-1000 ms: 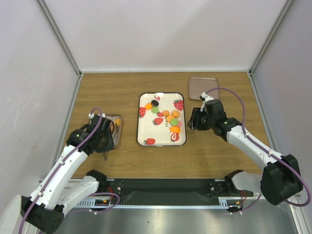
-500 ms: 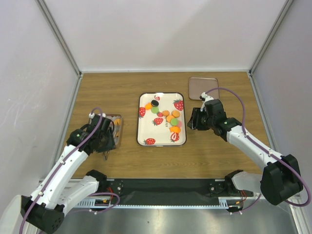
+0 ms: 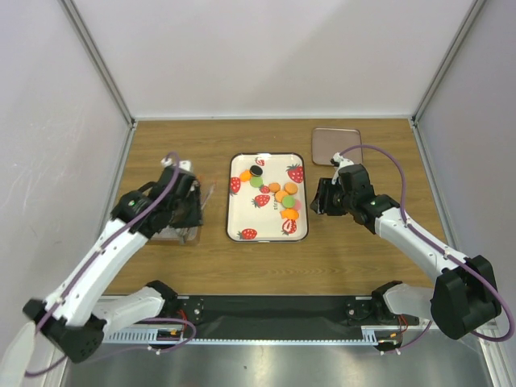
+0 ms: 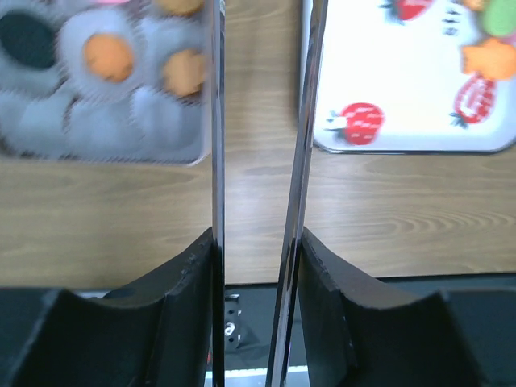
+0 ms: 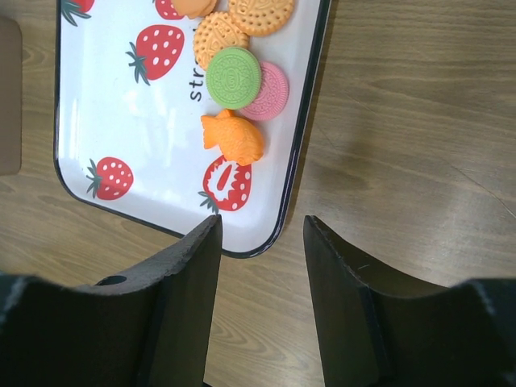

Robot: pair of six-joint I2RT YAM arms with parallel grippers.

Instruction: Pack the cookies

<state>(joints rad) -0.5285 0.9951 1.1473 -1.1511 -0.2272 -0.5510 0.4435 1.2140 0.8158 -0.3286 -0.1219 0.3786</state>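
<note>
The cookies lie on a white strawberry-print tray: orange, green, pink and one black. In the right wrist view I see a green one, a pink one and an orange fish-shaped one. My right gripper is open and empty above the tray's near right corner. My left gripper is shut on metal tongs, between the clear box and the tray. The box holds orange cookies and a black one in paper cups.
A brown flat lid lies at the back right of the tray. The clear box sits left of the tray, mostly under my left arm. Grey walls close in the table on three sides.
My left arm has risen off the box and swung right and away, toward the tray, with the tongs. The right arm has not moved.
</note>
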